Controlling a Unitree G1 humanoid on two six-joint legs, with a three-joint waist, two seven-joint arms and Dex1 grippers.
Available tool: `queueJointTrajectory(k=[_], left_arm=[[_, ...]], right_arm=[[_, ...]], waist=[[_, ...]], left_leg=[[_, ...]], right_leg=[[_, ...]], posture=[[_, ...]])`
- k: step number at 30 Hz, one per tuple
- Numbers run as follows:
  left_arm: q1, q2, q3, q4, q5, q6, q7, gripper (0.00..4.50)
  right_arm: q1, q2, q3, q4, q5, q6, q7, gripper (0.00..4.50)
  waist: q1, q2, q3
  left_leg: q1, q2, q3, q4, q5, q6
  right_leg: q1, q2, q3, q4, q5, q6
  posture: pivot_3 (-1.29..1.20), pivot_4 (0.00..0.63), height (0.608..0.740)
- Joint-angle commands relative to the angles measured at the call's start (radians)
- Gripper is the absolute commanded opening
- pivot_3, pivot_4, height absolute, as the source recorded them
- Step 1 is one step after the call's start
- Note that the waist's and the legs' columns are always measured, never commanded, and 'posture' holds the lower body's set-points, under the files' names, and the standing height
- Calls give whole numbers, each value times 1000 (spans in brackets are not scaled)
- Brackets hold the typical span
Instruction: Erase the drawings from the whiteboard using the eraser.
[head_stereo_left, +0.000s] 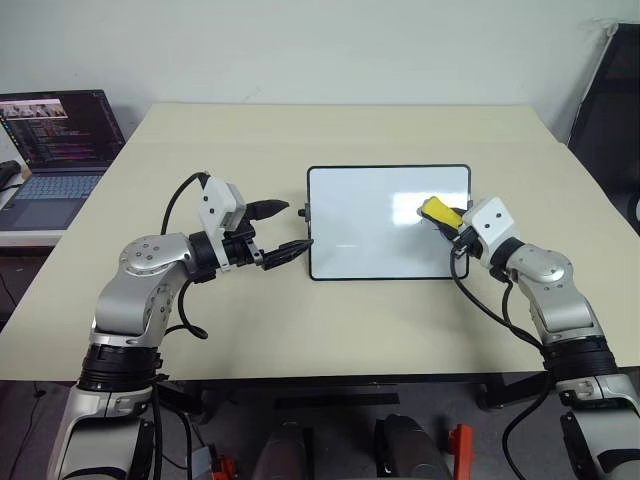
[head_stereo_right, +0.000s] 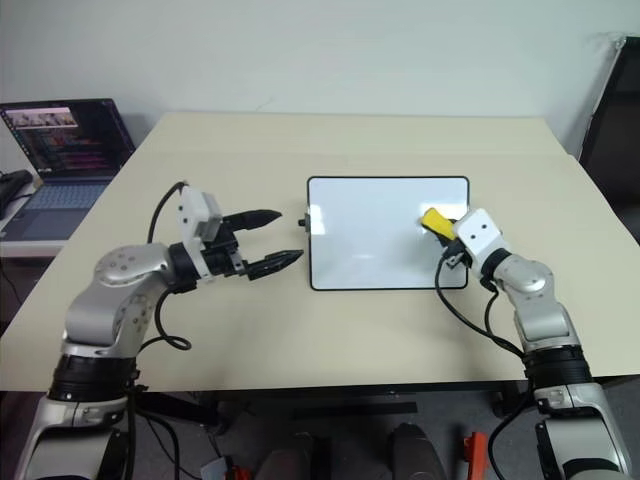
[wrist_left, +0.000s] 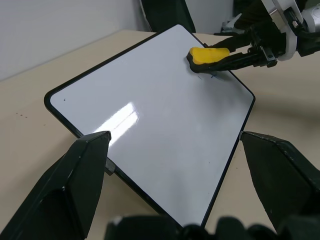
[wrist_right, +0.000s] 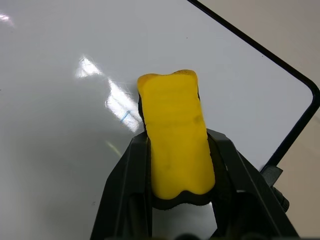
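My right gripper (wrist_right: 177, 192) is clamped shut on the eraser (wrist_right: 175, 135), one black finger on each long side, yellow top facing up. The right wrist view shows the eraser's long axis running in line with my fingers, its free end pointing out past the tips over the whiteboard (wrist_right: 60, 125). Just beside that end, at mid-frame, a short thin blue stroke (wrist_right: 125, 117) remains on the white surface; the head views do not resolve it. The left wrist view shows a faint blue mark (wrist_left: 214, 76) under the eraser's edge.

In the left eye view the eraser (head_stereo_left: 438, 211) sits at centre right of the frame, over the right-hand part of the whiteboard (head_stereo_left: 380, 225), slanting from lower right up toward upper left. The eraser's black base appears to rest on the board.

My left gripper (head_stereo_left: 285, 230) stands wide open and holds nothing, just beside the board's left edge at mid-frame. The left wrist view shows its two fingers (wrist_left: 75, 175) spread to either side of the board's near edge.

The board lies flat on a beige table (head_stereo_left: 300, 330). A laptop (head_stereo_left: 55, 150) sits open at the upper left of the frame.
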Motion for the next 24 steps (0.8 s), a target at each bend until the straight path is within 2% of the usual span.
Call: queueJointTrajectory(k=[1,14,24], left_arm=[[-16,7,13,-18,2,-19,-6,4500],[-31,1,8,-3,9,-24,-8,4500],[-29,2,10,-2,10,-23,-7,4500]], right_arm=[[-10,-35,-34,44,-12,4,-11,1099],[92,0,55,-95,53,58,175,1098],[75,-10,36,-97,39,72,160,1096]], waist=[[1,0,0],[-6,0,0],[-6,0,0]], left_leg=[[0,0,0,0,0,0],[0,0,0,-1,0,0],[0,0,0,-1,0,0]], right_leg=[[0,0,0,0,0,0],[0,0,0,0,0,0],[-1,0,-1,-1,0,0]], posture=[[0,150,740],[0,150,740],[0,150,740]])
